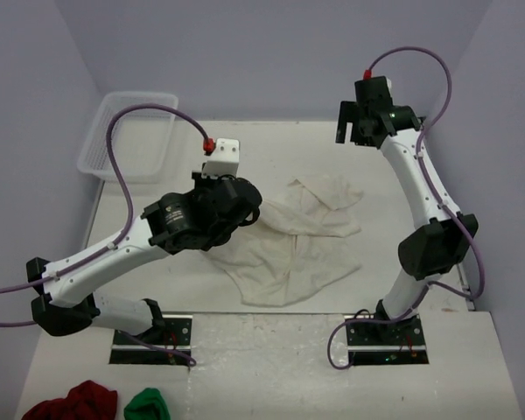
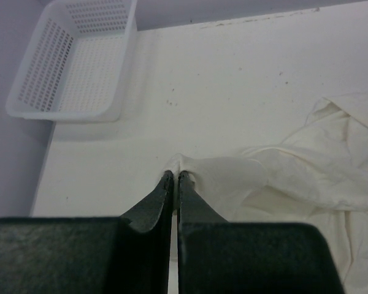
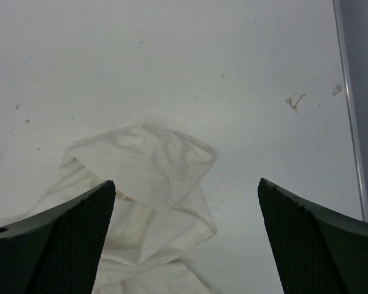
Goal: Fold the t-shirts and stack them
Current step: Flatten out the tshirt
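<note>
Top external view: off-white t-shirt [image 1: 302, 249] lies crumpled mid-table [image 1: 271, 367]. Left wrist view: my left gripper [image 2: 173, 179] is pinched tight on a fold at the shirt's left edge. Right wrist view: my right gripper [image 3: 186, 181] hangs spread wide and empty, raised over the table's right half.

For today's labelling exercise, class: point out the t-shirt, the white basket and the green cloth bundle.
t-shirt [image 1: 289, 262], top view, crumpled middle.
white basket [image 2: 92, 70], left wrist view, perforated floor.
green cloth bundle [image 1: 147, 406], top view, its middle.
</note>
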Controlling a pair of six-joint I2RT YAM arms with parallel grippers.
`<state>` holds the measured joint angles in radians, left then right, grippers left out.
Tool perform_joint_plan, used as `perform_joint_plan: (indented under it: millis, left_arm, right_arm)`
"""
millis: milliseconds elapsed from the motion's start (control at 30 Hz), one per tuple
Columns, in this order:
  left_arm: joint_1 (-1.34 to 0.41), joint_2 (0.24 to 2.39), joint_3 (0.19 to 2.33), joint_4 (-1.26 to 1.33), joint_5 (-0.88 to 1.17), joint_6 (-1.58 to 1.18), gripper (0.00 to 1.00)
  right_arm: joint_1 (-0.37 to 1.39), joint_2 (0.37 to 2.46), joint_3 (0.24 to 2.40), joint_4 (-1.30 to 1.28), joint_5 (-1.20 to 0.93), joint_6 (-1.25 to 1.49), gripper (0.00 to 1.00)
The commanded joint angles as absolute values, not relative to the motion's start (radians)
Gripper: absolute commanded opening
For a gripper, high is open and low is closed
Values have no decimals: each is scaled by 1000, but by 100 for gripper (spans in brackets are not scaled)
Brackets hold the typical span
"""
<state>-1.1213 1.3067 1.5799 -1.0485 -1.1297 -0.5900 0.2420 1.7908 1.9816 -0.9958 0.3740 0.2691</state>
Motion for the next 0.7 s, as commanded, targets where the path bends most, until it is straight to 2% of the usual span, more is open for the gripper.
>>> perform_joint_plan:
  millis: [0, 67, 100, 133, 200, 233, 267, 300, 433, 667]
  left_arm:
    - [-1117, 1316, 1536, -1049, -1152, -649, 0]
    - [-1117, 1318, 1514, -1037, -1131, -647, 0]
    - [-1117, 1318, 1508, -1031, -1123, -643, 0]
    - [-1115, 1318, 1500, -1010, -1118, -635, 0]
    - [-1117, 1316, 1474, -990, -1100, -617, 0]
    - [-1117, 1318, 1457, -967, -1092, -611, 0]
    - [-1117, 1319, 1451, -959, -1089, -601, 0]
    - [-1117, 1321, 1448, -944, -1085, -597, 0]
    - [-1117, 1318, 1427, -936, -1062, -595, 0]
    - [-1117, 1276, 1393, -928, -1058, -591, 0]
  right_arm:
    - [235, 1706, 1817, -957, 318, 297, 99]
    - [235, 1587, 1653, -843, 263, 339, 99]
    - [235, 1548, 1496, -809, 267, 356, 94]
    - [235, 1513, 1426, -746, 268, 385, 88]
    - [235, 1442, 1266, -697, 252, 413, 66]
    - [233, 1431, 1232, -665, 233, 422, 50]
    - [233, 1422, 1189, -663, 221, 431, 45]
    - [235, 1419, 1166, -657, 212, 437, 45]
    - [235, 1410, 1062, -618, 161, 474, 57]
    - [204, 1483, 994, -591, 143, 509, 54]
